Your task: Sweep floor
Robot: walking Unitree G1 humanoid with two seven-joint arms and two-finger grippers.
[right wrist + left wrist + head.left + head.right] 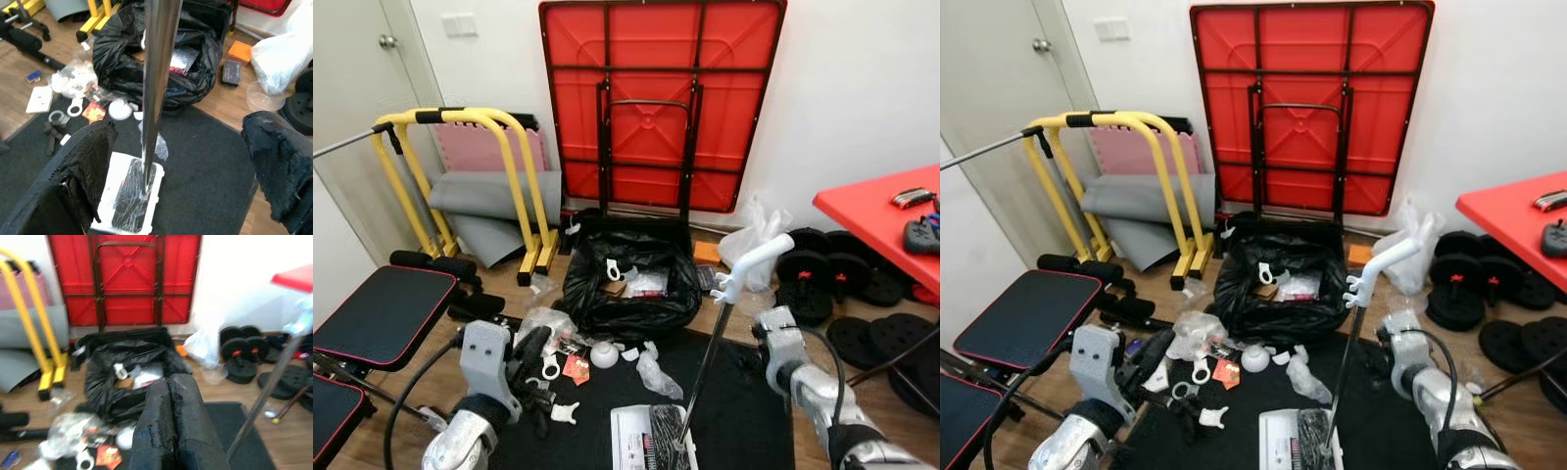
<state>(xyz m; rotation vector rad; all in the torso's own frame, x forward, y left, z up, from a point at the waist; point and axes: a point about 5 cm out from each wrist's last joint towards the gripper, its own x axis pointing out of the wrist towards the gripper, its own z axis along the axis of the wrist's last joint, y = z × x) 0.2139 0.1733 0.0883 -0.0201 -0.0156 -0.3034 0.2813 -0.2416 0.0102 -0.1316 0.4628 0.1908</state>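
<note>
Our right wrist view shows the right claw (186, 181) released, fingers spread wide either side of the sweeper pole (157, 73) without touching it. From the left wrist we see the left claw (171, 426) clenched on nothing. The sweeper head (656, 436) rests on the black mat (744, 411), some way before the black rubbish bag (631, 284); scattered litter (568, 357) lies beside the bag, weight plates (822, 274) beyond it.
</note>
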